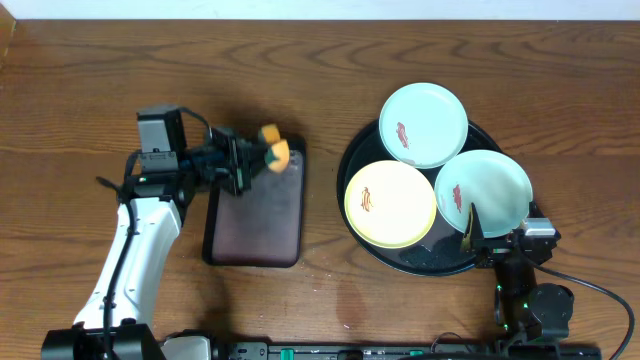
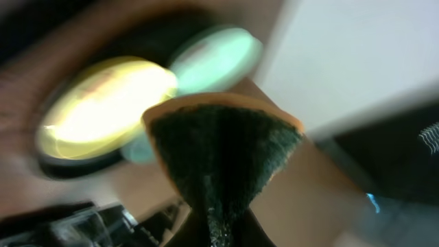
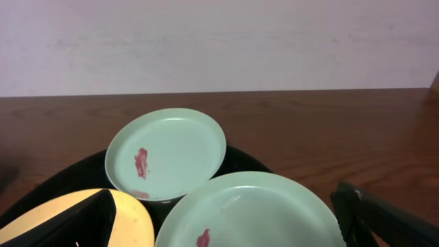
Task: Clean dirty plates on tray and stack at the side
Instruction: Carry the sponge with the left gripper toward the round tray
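The left wrist view is smeared with blur; only the sponge (image 2: pixel 223 161), a dark green face with an orange edge, reads clearly, and the plates (image 2: pixel 110 113) behind it are pale blobs. The right wrist view cuts off the yellow plate (image 3: pixel 134 226) and the nearer mint plate (image 3: pixel 254 209) at its lower edge, and shows only the ends of its own fingers (image 3: pixel 384 219). The left gripper (image 1: pixel 262 152) is pinched tight on the sponge, above the far end of the rectangular tray (image 1: pixel 255 225); the right gripper (image 1: pixel 500 215) stands spread wide, holding nothing, a finger on either side of the nearer mint plate; whether they touch it I cannot tell. All three plates, each smeared red, lie in the round tray (image 1: pixel 420 258) on the tabletop (image 1: pixel 100 80).
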`<state>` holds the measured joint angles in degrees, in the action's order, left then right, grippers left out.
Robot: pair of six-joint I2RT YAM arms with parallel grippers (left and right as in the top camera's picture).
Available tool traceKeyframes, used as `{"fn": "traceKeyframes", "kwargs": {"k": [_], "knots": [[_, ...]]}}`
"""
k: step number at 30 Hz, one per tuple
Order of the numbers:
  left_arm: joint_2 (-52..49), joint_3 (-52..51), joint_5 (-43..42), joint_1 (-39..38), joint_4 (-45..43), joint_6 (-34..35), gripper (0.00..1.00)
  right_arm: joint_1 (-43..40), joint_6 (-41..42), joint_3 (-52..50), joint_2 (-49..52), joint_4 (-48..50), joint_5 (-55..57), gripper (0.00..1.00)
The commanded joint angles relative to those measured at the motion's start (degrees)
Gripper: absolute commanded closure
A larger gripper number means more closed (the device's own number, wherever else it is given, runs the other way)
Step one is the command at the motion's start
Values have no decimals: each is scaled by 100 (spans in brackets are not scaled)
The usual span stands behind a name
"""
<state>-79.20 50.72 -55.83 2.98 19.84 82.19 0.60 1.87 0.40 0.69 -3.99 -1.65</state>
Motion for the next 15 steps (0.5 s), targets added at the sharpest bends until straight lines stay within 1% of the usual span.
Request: {"fn": "traceKeyframes", "kwargs": {"k": [1,2,3,4,5,6,8,10,11,12,13,14,15], "knots": [[-133,11,2116,-251,1088,-826,92,-13,-85,-7,-26,-28,11,1],[-192,11,2518,-297,1342,-852,92,-13,-85,-9,-26,-28,13,1],[-254,11,2745,-306,1508,-852,92,-13,-85,-7,-26,-28,11,1],[-289,11,2704,-267,1528,-852,92,-13,-85,-7,-26,-28,11,1],[-289,15,2439,-201,1451,-846,92,-13,-85,-7,-26,-28,13,1],[-269,20,1941,-116,1257,-846,93,-13,-85,-7,-26,-28,11,1],[-216,33,557,48,560,-708,93,-13,-85,-7,-26,-28,11,1],[-162,57,-511,133,-153,-162,93,-13,-85,-9,-26,-28,11,1],[-131,57,-798,136,-463,173,93,-13,-85,-7,-26,-28,11,1],[-111,57,-863,133,-636,317,92,-13,-85,-7,-26,-28,11,1],[-101,57,-811,131,-721,315,92,-13,-85,-7,-26,-28,11,1],[-101,55,-669,122,-699,199,93,-13,-85,-7,-26,-28,11,1],[-120,44,-293,103,-533,-177,92,-13,-85,-7,-26,-28,11,1]]}}
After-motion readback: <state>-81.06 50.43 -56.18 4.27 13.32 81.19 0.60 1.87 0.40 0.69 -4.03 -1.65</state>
